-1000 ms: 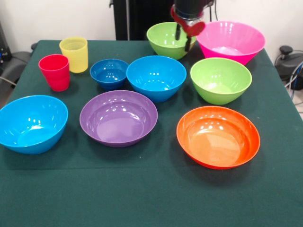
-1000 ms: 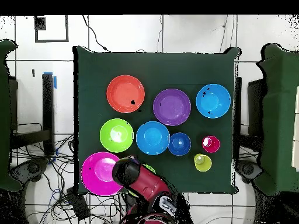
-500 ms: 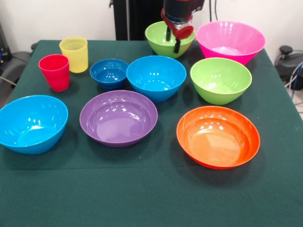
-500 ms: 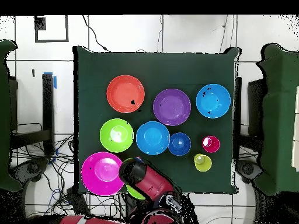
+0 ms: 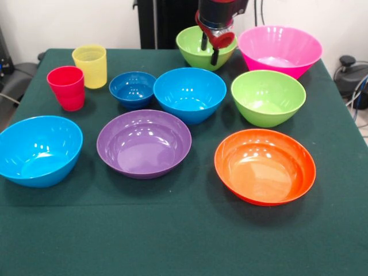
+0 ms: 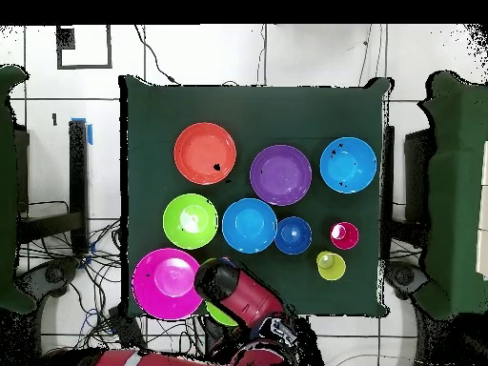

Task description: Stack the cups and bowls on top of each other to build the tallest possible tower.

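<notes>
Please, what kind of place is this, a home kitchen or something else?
Probably a robotics lab, not a kitchen. The bowls sit on a table with a green cloth, a red robot arm reaches over it, and loose cables lie on the tiled floor around.

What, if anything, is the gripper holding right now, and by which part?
Nothing is held. The gripper hangs open above the far lime green bowl, its fingers apart and not closed on the rim.
</notes>
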`<action>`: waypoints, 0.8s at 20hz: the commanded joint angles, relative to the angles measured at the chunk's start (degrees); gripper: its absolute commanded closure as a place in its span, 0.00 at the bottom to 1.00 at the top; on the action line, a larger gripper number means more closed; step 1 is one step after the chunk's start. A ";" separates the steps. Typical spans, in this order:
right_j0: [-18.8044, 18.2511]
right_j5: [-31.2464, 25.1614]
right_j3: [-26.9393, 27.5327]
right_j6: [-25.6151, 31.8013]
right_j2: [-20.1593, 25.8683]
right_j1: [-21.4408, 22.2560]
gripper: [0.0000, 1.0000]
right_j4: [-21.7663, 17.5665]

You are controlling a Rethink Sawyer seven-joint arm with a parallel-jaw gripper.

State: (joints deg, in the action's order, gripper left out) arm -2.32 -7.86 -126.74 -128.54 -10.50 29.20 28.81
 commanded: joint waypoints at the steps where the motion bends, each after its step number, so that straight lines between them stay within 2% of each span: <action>1: 0.49 0.01 4.48 -7.40 3.15 -2.11 0.00 -0.58; 16: 0.69 -0.14 4.67 -7.17 3.04 -2.10 0.00 -0.76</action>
State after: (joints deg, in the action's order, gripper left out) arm -2.25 -7.77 -126.41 -128.54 -10.68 29.28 28.85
